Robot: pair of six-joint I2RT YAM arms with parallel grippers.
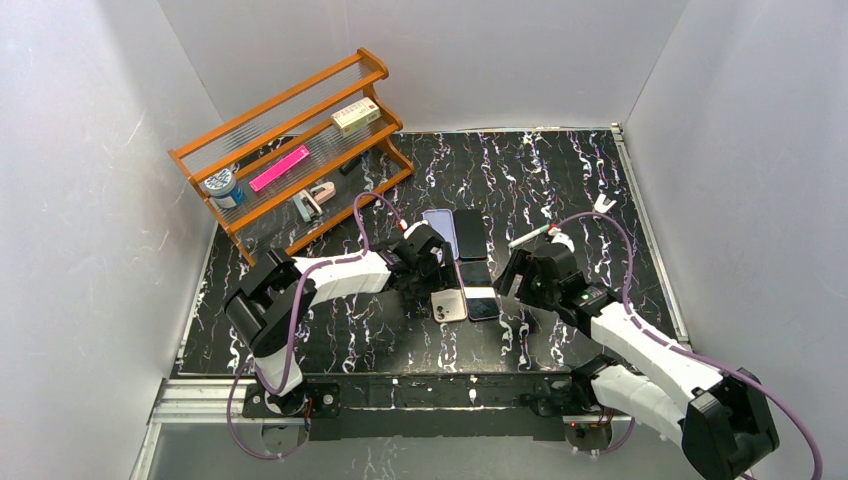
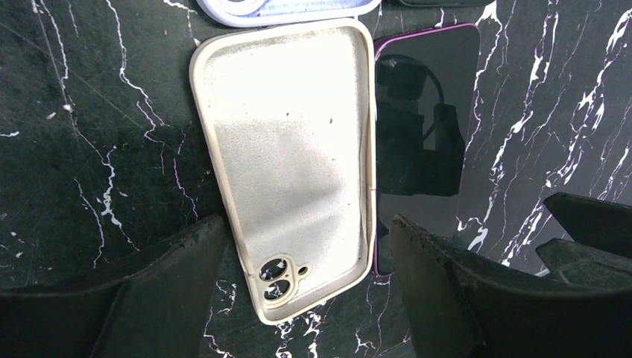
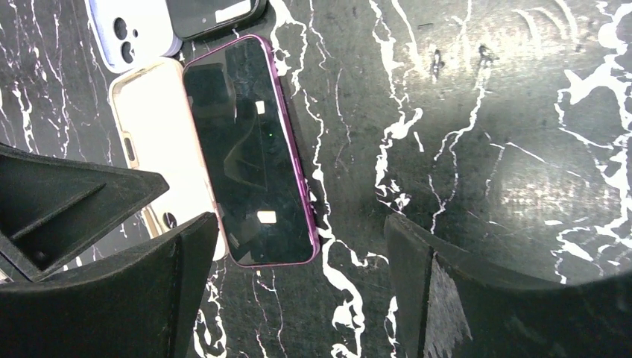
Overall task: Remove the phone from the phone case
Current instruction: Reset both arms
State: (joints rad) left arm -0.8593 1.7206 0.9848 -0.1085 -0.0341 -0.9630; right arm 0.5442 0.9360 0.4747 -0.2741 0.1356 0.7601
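The phone (image 3: 250,149) lies screen-up, edge touching the empty beige phone case (image 2: 291,149); left gripper (image 2: 305,224) and right gripper (image 3: 302,220) hover above them, jaws spread, holding nothing; extraction looks done, so retreat best goes straight upward, nudging neither

The beige phone case (image 2: 291,142) shows a matt, faintly fuzzy lining inside a smooth, soft-looking rubbery shell. The phone (image 2: 425,134) has a glossy black glass screen that mirrors what hangs above it, and a shiny purple rim. The bench (image 2: 89,97) is black, marble-patterned with white veins, and has a dull sheen. The fingers (image 2: 447,298) of the left end effector (image 2: 305,224) are matt black plastic, rough-grained. The rack (image 1: 300,98) is varnished orange-brown wood.
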